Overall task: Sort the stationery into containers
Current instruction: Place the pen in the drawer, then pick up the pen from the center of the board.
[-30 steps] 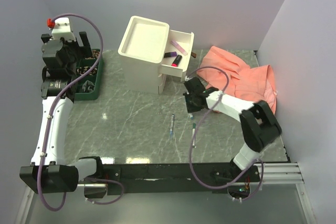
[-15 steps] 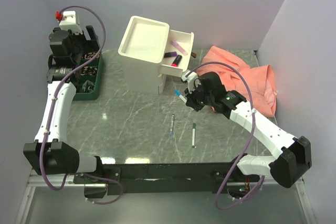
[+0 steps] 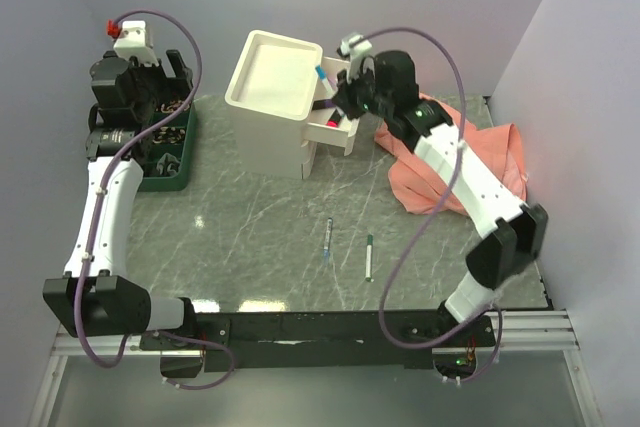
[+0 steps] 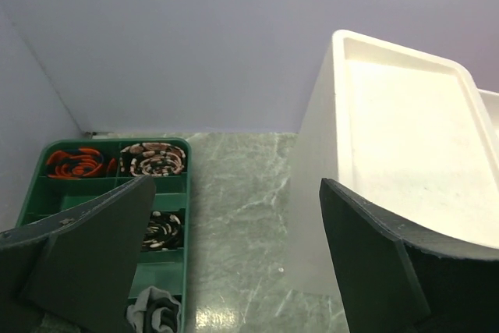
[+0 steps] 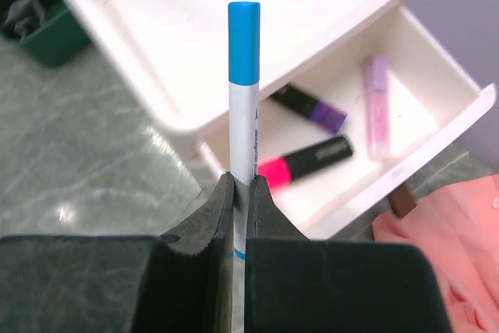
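My right gripper [image 5: 241, 185] is shut on a thin white pen with a blue cap [image 5: 243, 76], which stands upright. It hangs over the open top drawer [image 5: 417, 118] of the cream-white cabinet [image 3: 270, 97]. In that drawer lie a purple-and-black highlighter [image 5: 309, 108], a pink-and-black marker [image 5: 308, 161] and a pale lilac highlighter [image 5: 376, 107]. Two more white pens lie on the table, one with blue ends [image 3: 328, 239] and one with a green cap [image 3: 368, 257]. My left gripper [image 4: 234, 255] is open and holds nothing. It is raised at the back left, between the cabinet's left side [image 4: 312, 193] and a green tray [image 4: 187, 216].
The green compartment tray [image 3: 170, 152] with coiled cords sits at the back left. A salmon-pink cloth [image 3: 470, 157] lies crumpled at the right, behind my right arm. Grey walls close in the back and both sides.
My right arm has carried the blue-capped pen up from near the table and back-left to above the open drawer. The left arm has shifted a little and sunk slightly over the last second.
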Motion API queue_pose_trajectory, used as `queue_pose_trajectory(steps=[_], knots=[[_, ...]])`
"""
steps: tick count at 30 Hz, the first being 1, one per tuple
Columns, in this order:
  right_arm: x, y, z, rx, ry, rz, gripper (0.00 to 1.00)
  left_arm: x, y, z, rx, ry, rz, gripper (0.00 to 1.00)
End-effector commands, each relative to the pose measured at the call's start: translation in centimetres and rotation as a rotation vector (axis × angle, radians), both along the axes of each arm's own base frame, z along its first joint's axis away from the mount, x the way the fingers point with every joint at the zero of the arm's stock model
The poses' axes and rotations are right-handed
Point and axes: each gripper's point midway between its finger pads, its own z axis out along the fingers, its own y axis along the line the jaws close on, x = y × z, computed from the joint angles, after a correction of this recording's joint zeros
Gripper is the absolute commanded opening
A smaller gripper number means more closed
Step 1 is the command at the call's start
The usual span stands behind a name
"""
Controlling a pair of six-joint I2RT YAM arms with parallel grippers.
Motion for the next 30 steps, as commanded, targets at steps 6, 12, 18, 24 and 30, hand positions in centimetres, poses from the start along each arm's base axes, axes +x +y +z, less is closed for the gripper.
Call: queue_pose_trajectory(steps=[6,12,18,24,30], knots=[[8.6,-0.6,0.4,0.094,0.058,-0.122,0.44,-1.9,-2.3,4.8,0.072,-0.046,-0.153,0.96],[9.1,-1.6,-0.2,0.145,0.088,-0.135,0.58,-4.6,-5.2,5.3,0.104,-0.043,-0.329,0.97],[3.7,-2.9,2.6,0.167,0.04,-0.087,0.61,-11.3,-15.3,-4.0,0.062,0.189,-0.677,0.95],[-3.3,-8.5,0.5,0.179,0.027,-0.174,0.9,-16.1,-22.2,-13.0,-0.034,0.397,-0.77,0.91],[-5.3,-14.1,-3.4,0.237,0.093,-0.368,1.0,-16.4,-26.7,-18.1,0.03,0.565,-0.785,0.91]])
